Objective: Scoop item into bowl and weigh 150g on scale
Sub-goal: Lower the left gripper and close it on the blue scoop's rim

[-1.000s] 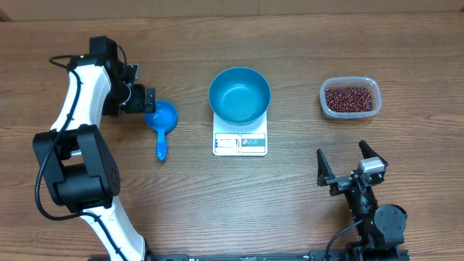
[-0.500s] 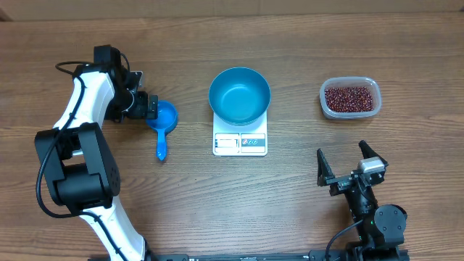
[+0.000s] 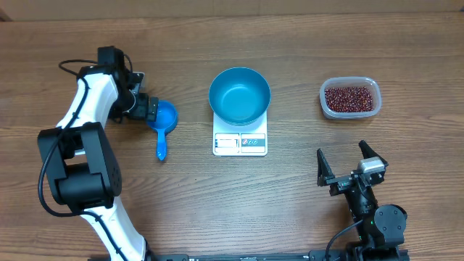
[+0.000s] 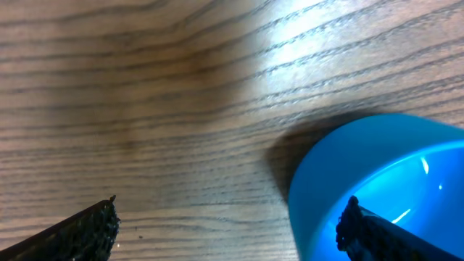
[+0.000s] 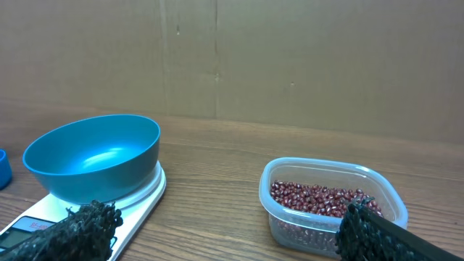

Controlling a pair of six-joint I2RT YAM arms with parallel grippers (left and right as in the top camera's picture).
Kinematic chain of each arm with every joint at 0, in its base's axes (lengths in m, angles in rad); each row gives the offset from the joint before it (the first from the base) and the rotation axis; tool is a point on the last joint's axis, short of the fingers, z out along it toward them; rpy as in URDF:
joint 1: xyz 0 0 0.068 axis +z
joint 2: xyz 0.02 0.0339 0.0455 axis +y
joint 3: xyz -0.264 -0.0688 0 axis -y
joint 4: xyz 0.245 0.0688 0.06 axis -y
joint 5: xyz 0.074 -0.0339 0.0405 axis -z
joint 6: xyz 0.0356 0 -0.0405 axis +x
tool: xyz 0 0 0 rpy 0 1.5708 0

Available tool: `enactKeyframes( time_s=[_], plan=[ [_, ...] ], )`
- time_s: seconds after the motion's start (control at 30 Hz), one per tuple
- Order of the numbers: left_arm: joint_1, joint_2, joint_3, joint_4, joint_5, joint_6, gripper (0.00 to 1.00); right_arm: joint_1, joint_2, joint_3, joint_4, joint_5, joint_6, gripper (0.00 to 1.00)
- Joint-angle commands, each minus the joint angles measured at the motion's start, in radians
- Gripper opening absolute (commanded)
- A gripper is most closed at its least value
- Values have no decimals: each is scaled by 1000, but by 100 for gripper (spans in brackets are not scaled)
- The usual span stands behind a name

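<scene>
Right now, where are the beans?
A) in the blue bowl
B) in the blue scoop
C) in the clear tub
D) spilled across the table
C: the beans all lie in the clear tub at the right, while the blue bowl sitting on the scale shows only its bare inside.

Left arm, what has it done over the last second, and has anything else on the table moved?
The left arm slid a little to the right, bringing its open jaws to the blue scoop. In the wrist view they straddle the cup's rim without gripping it. The bowl, scale, tub of beans and the right arm, jaws open, stayed put.
</scene>
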Motion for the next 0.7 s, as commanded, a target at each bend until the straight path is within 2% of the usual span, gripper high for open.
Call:
enactKeyframes(
  time_s=[0.0,0.67],
  plan=[
    [-34,10,-10,11,-50,19,100,4,-9,-11,4,1,-9,100],
    [-64,10,-10,34,-38,14,100,4,-9,-11,4,1,-9,100]
  ],
)
